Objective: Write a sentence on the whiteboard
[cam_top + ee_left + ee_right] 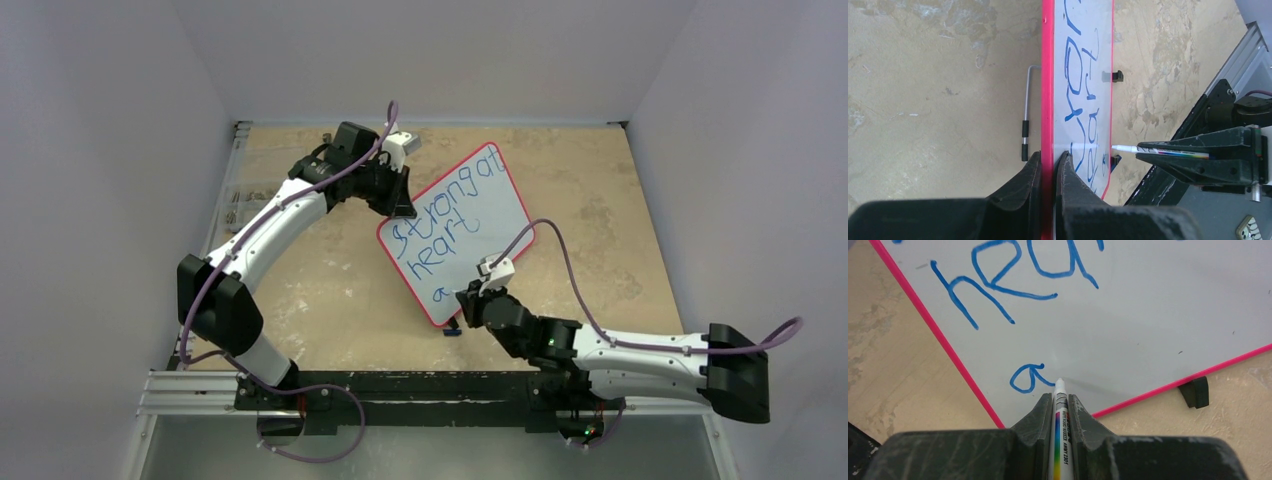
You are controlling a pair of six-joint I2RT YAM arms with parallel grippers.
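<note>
At the left edge, left gripper: clamped on the red-pink frame of the glossy white rectangular whiteboard, mid tan table.
Blue handwritten sentence: "strong at heart", then "a".
Right gripper: pinching a white marker, tip beside that "a"; I'd press lightly and stroke slowly.

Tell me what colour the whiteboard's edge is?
The frame is pink-red; left wrist view shows it best.

Whiteboard on mottled beige table

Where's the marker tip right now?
Right wrist view, centre: the marker in the right gripper points its tip at the whiteboard, just right of the blue letter a.
</note>
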